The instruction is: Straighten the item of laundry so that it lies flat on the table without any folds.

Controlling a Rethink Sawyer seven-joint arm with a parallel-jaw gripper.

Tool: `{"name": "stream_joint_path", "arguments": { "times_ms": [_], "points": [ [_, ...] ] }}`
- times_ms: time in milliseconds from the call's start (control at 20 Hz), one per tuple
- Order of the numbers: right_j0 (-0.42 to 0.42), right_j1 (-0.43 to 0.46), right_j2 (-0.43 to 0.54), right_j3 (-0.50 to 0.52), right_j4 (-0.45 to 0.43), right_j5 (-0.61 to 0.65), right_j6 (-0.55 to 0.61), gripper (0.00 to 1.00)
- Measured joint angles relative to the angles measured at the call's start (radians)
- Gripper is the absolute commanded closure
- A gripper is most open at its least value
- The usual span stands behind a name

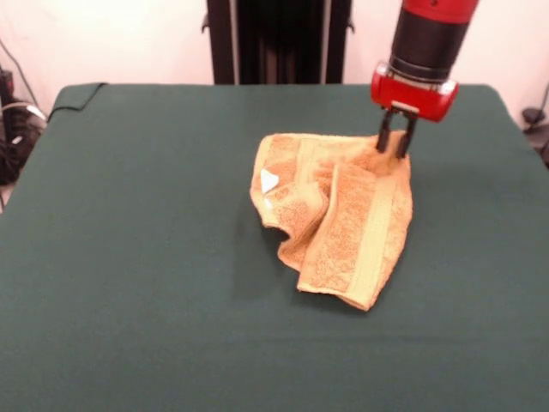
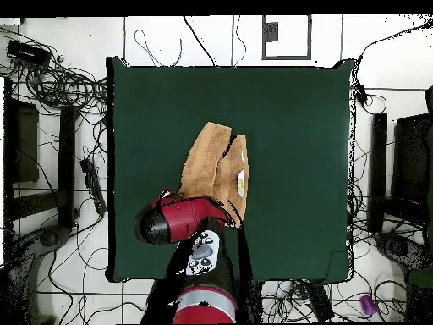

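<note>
The item of laundry [image 1: 343, 215], an orange-tan terry towel, lies crumpled and folded over itself right of the middle of the green table [image 1: 129, 257]. A small white label [image 1: 268, 181] shows at its left edge. My gripper [image 1: 392, 151] comes down on the towel's far right corner, its two black fingers close together and pinching the cloth there. In the overhead view the towel [image 2: 211, 165] lies as a long bunched shape on the table [image 2: 296, 127], and the red arm [image 2: 182, 222] covers its lower end and hides the gripper.
Cables and equipment [image 2: 59, 85] lie on the floor around the table. A dark stand [image 1: 274, 39] rises behind the far edge. Bare green cloth surrounds the towel on all sides.
</note>
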Motion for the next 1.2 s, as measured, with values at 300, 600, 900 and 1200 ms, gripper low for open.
{"name": "stream_joint_path", "arguments": {
  "times_ms": [300, 600, 900, 1200],
  "points": [
    [0.0, -0.013, -0.009, 0.011, 0.013, -0.009, 0.0, 0.0],
    [-0.001, -0.041, -0.017, 0.041, 0.032, -0.036, 0.0, 0.0],
    [-0.022, -0.084, -0.019, 0.092, 0.033, -0.063, 0.0, 0.0],
    [-0.066, -0.134, -0.02, 0.149, 0.032, -0.083, 0.0, 0.0]
  ]
}}
